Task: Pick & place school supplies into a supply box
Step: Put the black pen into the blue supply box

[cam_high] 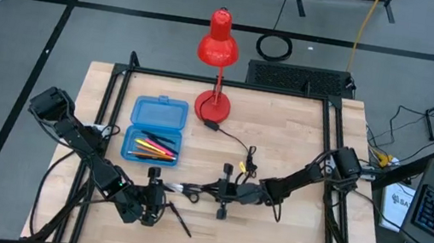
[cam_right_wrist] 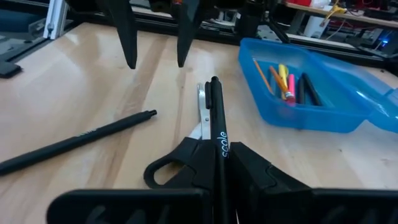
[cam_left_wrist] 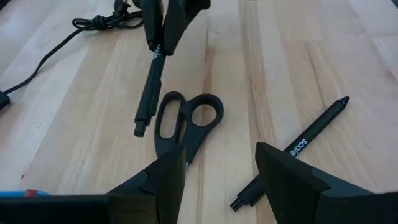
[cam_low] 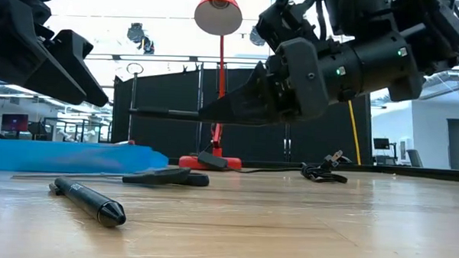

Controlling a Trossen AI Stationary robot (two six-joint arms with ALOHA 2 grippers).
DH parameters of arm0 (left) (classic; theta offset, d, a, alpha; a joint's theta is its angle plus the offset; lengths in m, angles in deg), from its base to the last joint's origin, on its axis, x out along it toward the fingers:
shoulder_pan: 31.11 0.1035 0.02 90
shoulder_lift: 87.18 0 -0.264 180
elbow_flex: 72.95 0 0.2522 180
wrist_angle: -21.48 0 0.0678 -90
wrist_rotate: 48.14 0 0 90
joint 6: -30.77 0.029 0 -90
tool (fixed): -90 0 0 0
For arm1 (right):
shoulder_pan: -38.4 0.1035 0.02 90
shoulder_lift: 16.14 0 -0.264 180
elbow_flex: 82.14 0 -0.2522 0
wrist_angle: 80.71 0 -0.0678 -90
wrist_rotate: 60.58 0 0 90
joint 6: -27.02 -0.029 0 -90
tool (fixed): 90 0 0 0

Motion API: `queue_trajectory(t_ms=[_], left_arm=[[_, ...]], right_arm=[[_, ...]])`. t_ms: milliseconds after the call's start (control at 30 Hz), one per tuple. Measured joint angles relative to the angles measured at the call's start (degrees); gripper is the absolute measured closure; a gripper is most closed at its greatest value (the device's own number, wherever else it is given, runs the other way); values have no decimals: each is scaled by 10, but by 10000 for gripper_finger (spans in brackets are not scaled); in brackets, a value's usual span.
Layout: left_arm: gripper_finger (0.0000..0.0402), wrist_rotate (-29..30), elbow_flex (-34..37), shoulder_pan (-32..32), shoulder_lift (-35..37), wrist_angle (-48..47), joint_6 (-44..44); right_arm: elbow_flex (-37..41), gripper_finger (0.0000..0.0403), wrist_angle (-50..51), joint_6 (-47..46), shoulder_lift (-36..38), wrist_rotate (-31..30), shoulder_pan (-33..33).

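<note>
Bench [cam_high: 286, 235] carries everything: supply box [cam_high: 158, 114], lid thrown back, lying toward the left arm's side, with several coloured pencils and dark pens already in its tray. Red lamp [cam_high: 218, 48] and its cord [cam_high: 235, 142] stand behind; not part of the job.

Step in hand, as I judge it: a pen is lifted and ready for transfer. Right gripper [cam_right_wrist: 219, 158] is pinched on a black pen [cam_right_wrist: 217, 118], holding it clear of the bench and level, clicker end pointing toward the left arm. Scissors [cam_left_wrist: 183, 121] lie flat directly below it. A second pen [cam_left_wrist: 298, 149] lies loose on the wood just beside them.

Left gripper [cam_left_wrist: 221, 174] hovers low over the scissors' blade end, fingers spread, touching nothing.

Next move: carry the held pen across to the box tray and release it lengthwise; left arm could close on the scissors or the loose pen.

Hard to make out: scissor blades are partly hidden by both grippers; exact count of items in the box is unclear; whether the left fingers clear the blades cannot be told.
</note>
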Motion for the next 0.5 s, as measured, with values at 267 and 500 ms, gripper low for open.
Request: queue_trajectory(t_ms=[267,500], left_arm=[[201,-2,0,0,0,-6,2],[201,-83,0,-7,0,-11,0]], right_arm=[[0,384,21,6,0,1,-18],[-1,385,-1,30,0,1,-47]])
